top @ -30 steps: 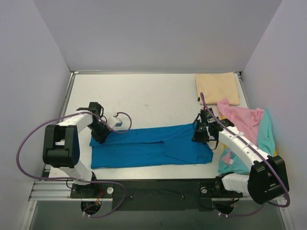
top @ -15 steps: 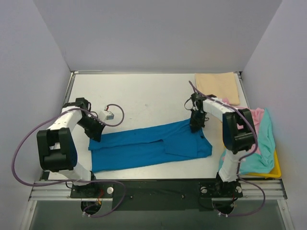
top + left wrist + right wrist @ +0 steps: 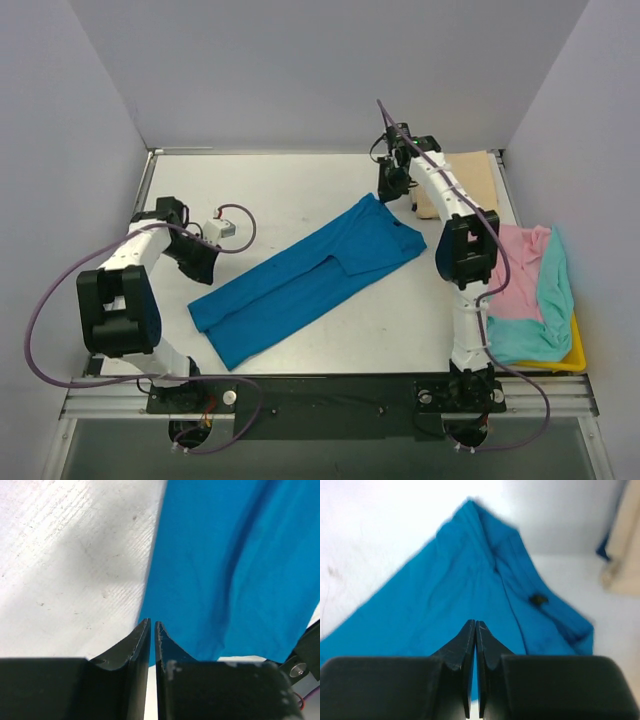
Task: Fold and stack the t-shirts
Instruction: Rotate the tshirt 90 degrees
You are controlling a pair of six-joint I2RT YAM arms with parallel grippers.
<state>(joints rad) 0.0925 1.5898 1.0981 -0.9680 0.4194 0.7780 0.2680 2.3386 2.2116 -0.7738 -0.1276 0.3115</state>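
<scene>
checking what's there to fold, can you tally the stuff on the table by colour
blue shirt: 1
beige shirt: 1
pink shirt: 1
teal shirt: 1
yellow tray: 1
total: 5

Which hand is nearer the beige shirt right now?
Right. The right hand hangs beside the beige shirt, at the far corner of the blue shirt; the left hand sits across the table, by its near end.

Matt blue t-shirt [image 3: 300,280] cloth
</scene>
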